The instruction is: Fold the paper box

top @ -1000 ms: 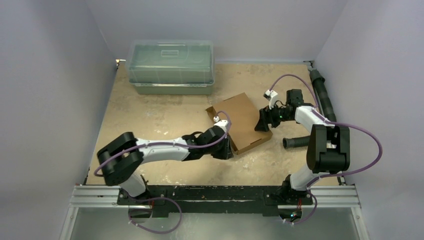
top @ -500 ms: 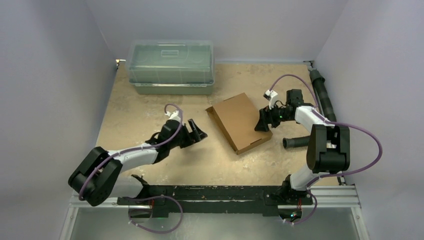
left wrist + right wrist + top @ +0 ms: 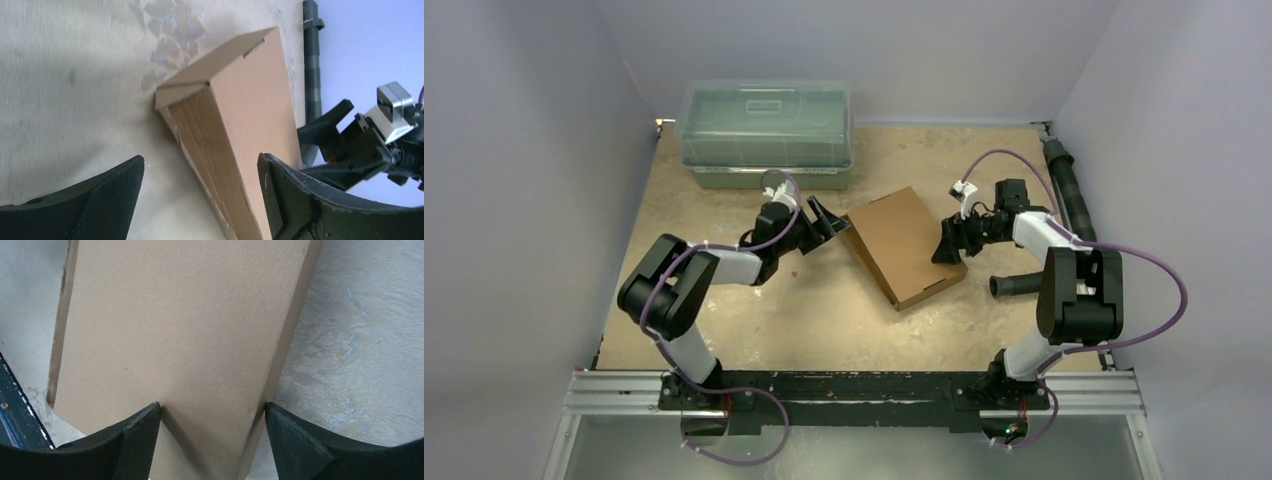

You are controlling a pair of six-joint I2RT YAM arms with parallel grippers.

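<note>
On the table point(image 3: 724, 300), centre-left: left gripper point(image 3: 821, 224) jaws spread wide, just beside the far-left corner of the paper box point(image 3: 904, 245). Box lies flat, lid down, mid-table; right gripper point(image 3: 948, 246) spread, fingertips at its right edge.

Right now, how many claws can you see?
2. The left claw is open beside the paper box's far-left corner; the right claw is at its right edge. Neither is hidden.
</note>
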